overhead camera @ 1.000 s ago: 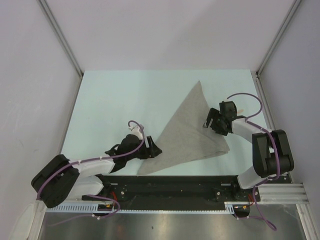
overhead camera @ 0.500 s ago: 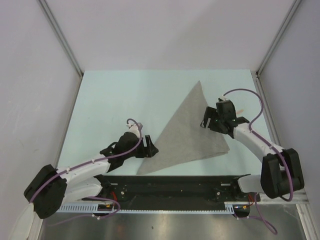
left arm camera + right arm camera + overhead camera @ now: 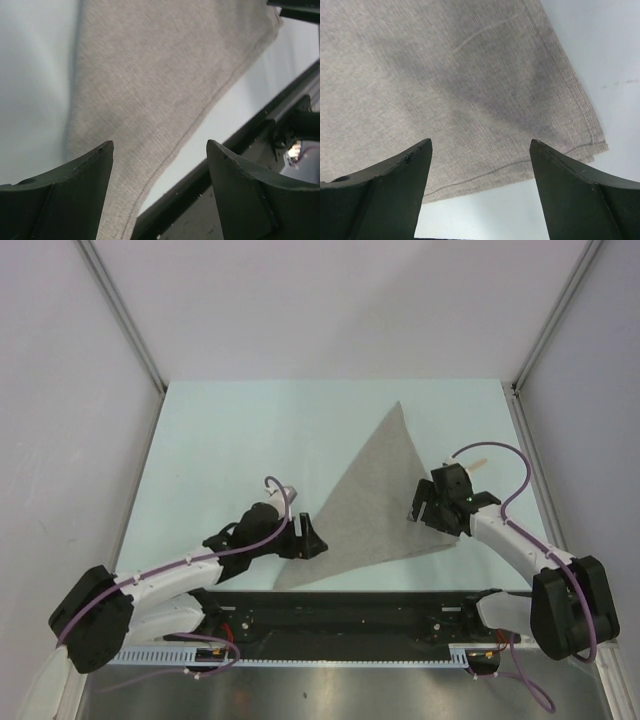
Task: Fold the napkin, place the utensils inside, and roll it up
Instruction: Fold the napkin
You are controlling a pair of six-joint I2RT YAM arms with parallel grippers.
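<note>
I work in a lab test cell: plain grey walls [image 3: 330,300] and aluminium posts [image 3: 122,318] box in my pale worktop [image 3: 220,440] at mid-frame.

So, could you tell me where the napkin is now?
In the top view the napkin lies as a triangle on the table, right of centre, between the left gripper and right gripper.

Legible markings: none found | napkin [image 3: 378,510]: plain cloth, no print or tag readable | top view: no text, label, brand or number readable | left wrist view: none readable | right wrist view: none readable
</note>
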